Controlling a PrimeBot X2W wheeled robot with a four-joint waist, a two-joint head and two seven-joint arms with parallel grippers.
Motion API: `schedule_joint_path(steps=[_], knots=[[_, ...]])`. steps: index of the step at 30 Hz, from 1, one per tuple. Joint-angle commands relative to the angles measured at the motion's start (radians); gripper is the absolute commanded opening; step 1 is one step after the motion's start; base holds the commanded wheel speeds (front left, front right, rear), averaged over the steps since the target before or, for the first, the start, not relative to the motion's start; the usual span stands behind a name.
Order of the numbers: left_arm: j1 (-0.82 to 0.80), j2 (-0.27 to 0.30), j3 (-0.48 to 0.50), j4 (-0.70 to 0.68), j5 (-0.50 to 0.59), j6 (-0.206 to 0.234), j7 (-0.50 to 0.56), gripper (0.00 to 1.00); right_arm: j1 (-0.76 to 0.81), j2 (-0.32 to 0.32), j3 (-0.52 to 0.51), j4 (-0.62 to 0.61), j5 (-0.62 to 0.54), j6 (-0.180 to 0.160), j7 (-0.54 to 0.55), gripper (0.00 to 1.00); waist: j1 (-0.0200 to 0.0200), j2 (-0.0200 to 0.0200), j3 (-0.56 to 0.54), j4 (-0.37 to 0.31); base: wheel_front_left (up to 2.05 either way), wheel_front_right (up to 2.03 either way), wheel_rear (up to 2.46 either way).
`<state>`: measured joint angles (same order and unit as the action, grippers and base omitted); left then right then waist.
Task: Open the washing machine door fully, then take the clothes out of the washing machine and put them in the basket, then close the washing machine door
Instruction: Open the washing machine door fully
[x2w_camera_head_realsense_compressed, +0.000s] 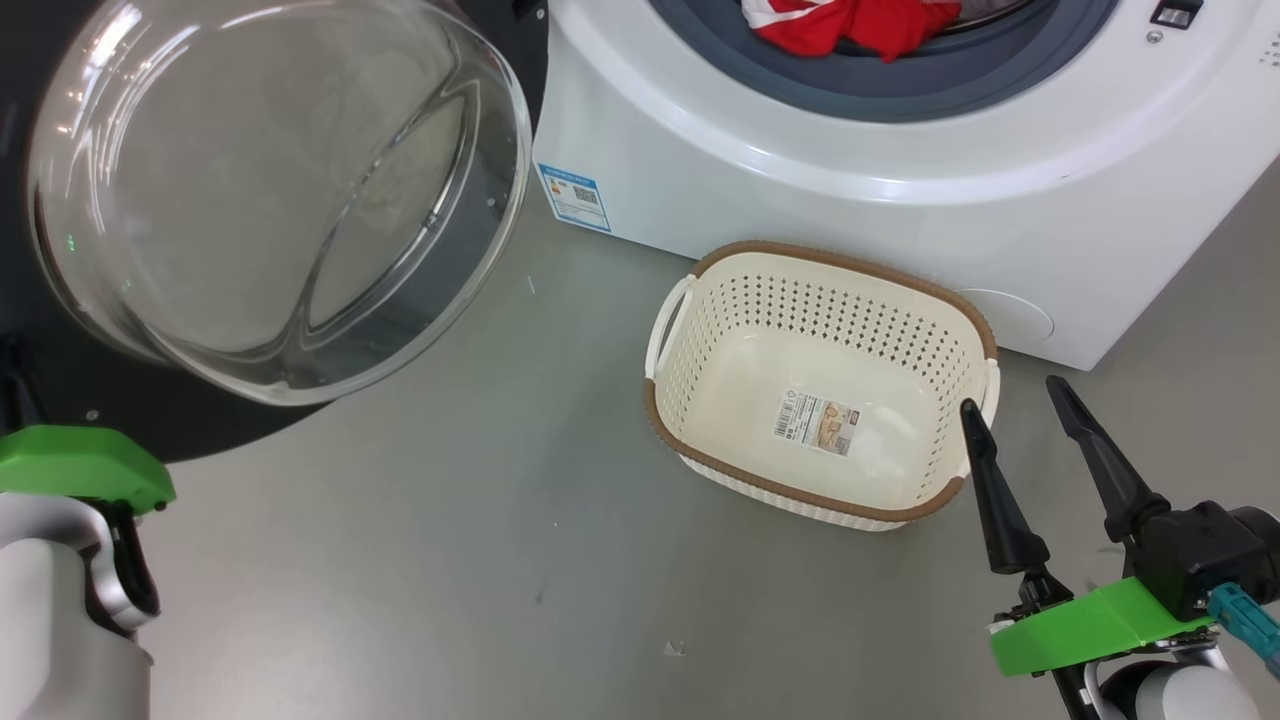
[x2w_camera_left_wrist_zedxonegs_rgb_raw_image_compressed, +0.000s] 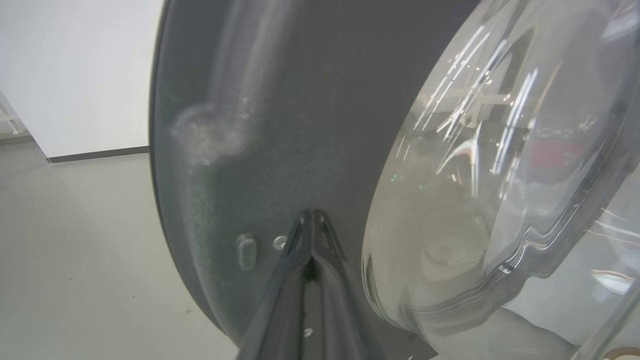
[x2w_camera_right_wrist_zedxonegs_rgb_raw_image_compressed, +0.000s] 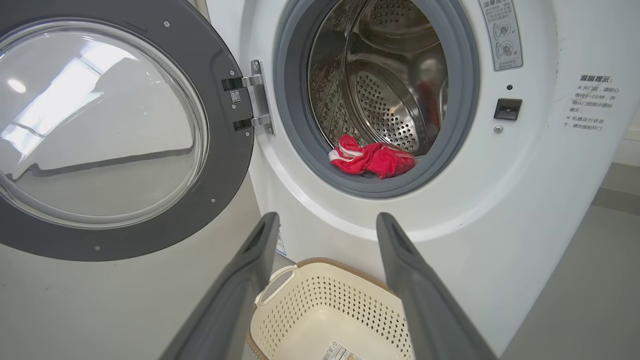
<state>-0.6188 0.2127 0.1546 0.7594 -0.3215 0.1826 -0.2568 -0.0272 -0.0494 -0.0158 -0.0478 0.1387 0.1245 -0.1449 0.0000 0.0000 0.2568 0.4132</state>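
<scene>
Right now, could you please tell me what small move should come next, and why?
Probably raise the open right gripper toward the clothes: the door stands wide open, the clothes lie at the front lip of the drum, and the basket is empty.

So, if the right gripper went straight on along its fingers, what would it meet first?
Probably the white front of the washing machine, just under the grey ring, passing above the basket; depth is unclear.

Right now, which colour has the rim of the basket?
Brown, with a woven look, above cream perforated walls. The head view shows the basket best.
</scene>
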Motion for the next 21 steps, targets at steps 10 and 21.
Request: schedule_joint_path(steps=[10,21], knots=[[0.032,0.042,0.058,-0.078,0.057,-0.036,-0.005,0.0,-0.025,-0.001,0.033,-0.008,0.012,0.006,-0.014,1.0,0.0,0.0,-0.019,-0.003,0.0,0.0,0.0],[0.166,-0.024,0.053,-0.324,0.111,-0.042,-0.005,1.0,-0.018,-0.001,0.023,0.039,0.052,0.006,-0.056,1.0,0.0,0.0,-0.08,-0.018,0.0,0.0,0.0]])
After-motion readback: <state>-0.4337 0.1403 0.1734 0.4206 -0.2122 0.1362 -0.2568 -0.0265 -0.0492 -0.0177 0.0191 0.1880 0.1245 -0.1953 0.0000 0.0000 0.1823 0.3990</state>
